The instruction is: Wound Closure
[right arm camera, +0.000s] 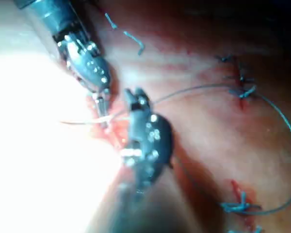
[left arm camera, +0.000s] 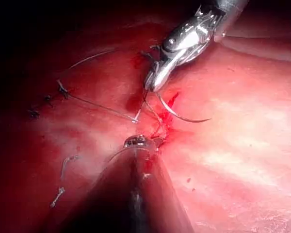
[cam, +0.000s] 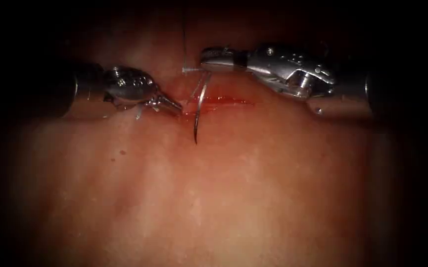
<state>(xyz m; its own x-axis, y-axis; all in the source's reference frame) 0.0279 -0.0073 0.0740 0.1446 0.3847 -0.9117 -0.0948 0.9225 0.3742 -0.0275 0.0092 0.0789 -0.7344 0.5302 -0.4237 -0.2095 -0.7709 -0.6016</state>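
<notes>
right hand (cam: 209, 60) grips the needle (cam: 199, 111) near its tail above the cut (cam: 218, 101); left hand (cam: 176, 106) shut on tissue (cam: 214, 198).

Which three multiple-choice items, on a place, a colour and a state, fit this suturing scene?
1. The left gripper is: A at the slit-like cut's left end; B on the other shaft; C far from the cut.
2. The fluid in the cut is: A green; B red; C black.
3. The curved steel needle is: A buried; B lying loose; C held near its thread end by the right gripper, point bare.
A, its tip sits there; B, red pool; C, needle hangs from it, point over pale pork tissue.
</notes>
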